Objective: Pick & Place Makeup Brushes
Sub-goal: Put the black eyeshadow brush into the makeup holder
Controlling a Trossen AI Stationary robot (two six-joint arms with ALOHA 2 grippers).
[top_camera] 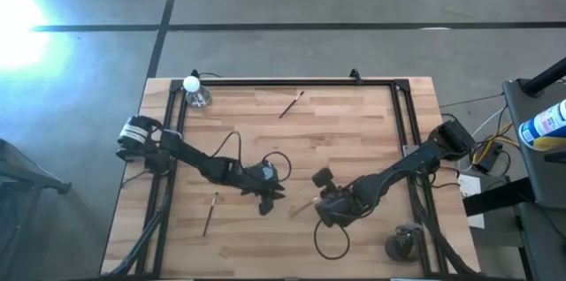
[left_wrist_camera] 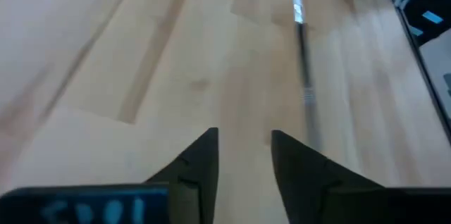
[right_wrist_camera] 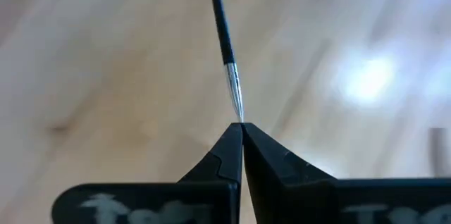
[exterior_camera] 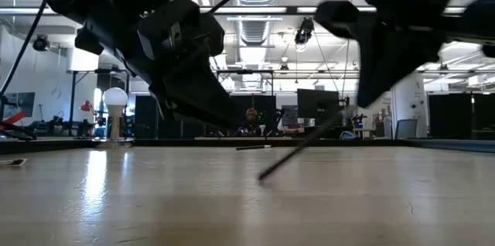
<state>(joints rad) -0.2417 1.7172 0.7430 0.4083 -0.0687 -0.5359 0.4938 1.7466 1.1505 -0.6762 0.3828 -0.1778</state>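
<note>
A thin makeup brush (right_wrist_camera: 222, 34) with a dark handle and a silver ferrule is in my right gripper (right_wrist_camera: 242, 124), which is shut on it near the table's middle (top_camera: 320, 203). My left gripper (left_wrist_camera: 243, 136) is open just left of it (top_camera: 265, 197), over bare wood, with the same brush (left_wrist_camera: 303, 62) lying ahead and to one side of its fingers. A second brush (top_camera: 292, 104) lies flat near the far edge. A third brush (top_camera: 210, 213) lies flat toward the near left. My right gripper pinches the brush between its two fingertips at the ferrule end (right_wrist_camera: 238, 111), only at the fingers' free ends. The brush (exterior_camera: 309, 139) points away along the fingers' line. In the low view it slants down from the gripper, its free handle end (exterior_camera: 264, 175) at or just above the table.
A small clear bottle with a round white cap (top_camera: 193, 87) stands at the far left corner. A dark round container (top_camera: 405, 244) sits at the near right corner. A black frame (top_camera: 292, 82) borders the wooden table. Cables loop beside both grippers.
</note>
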